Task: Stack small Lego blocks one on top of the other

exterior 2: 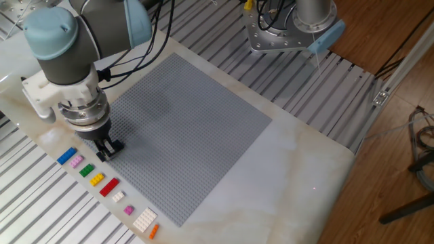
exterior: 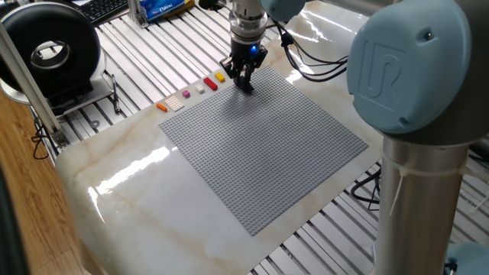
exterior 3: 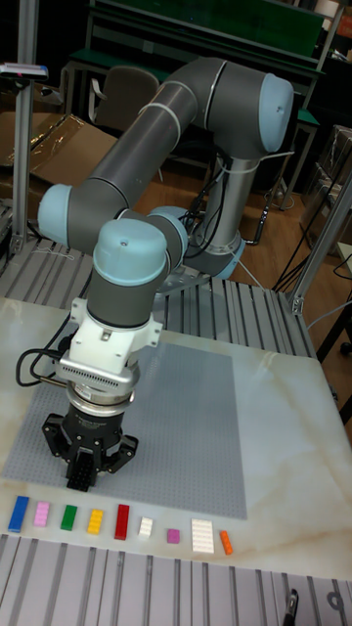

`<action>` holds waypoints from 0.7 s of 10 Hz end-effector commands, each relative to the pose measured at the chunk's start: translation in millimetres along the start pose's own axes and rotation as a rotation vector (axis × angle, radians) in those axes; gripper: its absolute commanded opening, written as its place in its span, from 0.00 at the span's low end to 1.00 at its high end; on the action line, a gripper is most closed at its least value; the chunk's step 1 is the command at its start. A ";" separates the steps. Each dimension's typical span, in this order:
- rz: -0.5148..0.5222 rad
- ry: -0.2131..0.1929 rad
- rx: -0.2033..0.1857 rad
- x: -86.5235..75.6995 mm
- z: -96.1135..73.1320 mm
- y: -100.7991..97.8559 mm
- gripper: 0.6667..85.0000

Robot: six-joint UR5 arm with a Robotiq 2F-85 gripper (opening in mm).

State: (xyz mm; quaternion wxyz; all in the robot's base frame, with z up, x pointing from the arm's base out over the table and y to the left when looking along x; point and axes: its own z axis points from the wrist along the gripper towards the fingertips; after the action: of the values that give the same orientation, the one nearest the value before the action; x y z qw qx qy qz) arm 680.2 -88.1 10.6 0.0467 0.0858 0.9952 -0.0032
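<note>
I hover the gripper (exterior 2: pixel 108 149) above the baseplate (exterior 2: pixel 196 129), jaws apparently together, beside the green brick (exterior 2: pixel 86 171); next I'd spread, align squarely.

A pale marbled worktop (exterior: pixel 130 191) fills the lower left of one fixed view, glossy with window-like glare; slatted metal rails (exterior: pixel 153 46) run beneath and beyond it; a black round device (exterior: pixel 50 53) sits at upper left beside a keyboard (exterior: pixel 103 8); wooden floor (exterior 2: pixel 400 135) shows at the right of the other fixed view; in the tall fixed view, a chair (exterior 3: pixel 122 93) and green shelving (exterior 3: pixel 225 29) stand at the top.
</note>
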 end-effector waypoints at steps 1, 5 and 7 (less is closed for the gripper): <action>-0.019 0.010 0.005 1.8 -1.4 -3.0 0.00; -0.048 0.013 -0.007 2.8 -1.4 0.1 0.00; -0.034 0.023 -0.001 11.8 -3.0 1.9 0.00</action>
State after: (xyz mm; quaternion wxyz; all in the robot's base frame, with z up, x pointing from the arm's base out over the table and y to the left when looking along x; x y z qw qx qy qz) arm 674.5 -88.4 11.0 0.0391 0.0634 0.9972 -0.0076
